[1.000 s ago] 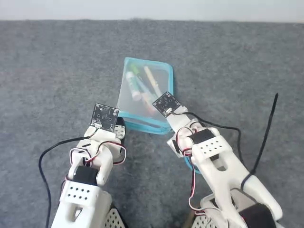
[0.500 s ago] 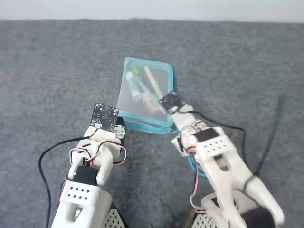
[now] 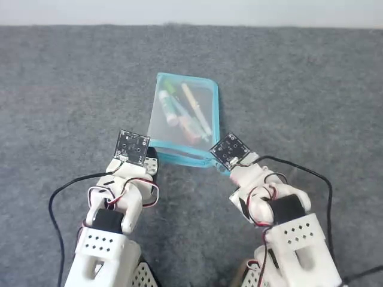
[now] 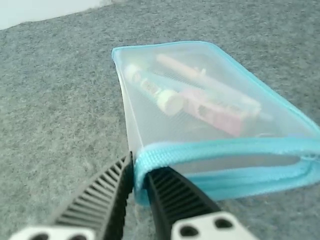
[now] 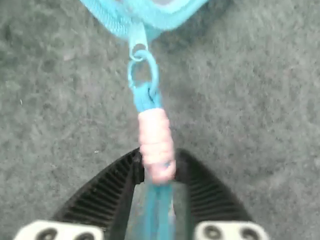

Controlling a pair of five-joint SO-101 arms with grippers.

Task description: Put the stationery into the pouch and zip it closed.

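A clear pouch with turquoise trim lies on the grey mat. Inside it I see a glue stick, a pink item and a pale pen. My left gripper is shut on the near left corner of the pouch's zipper edge. My right gripper is shut on the zipper pull, its fingers clamped on the pink wrap of the turquoise cord. The pull hangs off the pouch's near right corner. Along that near edge the zip looks open.
Grey carpet-like mat surrounds the pouch on all sides. A pale wall or table edge runs along the far side. Black cables trail beside both arm bases.
My right gripper has closed on the zipper pull at the pouch's near right corner. The left arm and the pouch have stayed in place.
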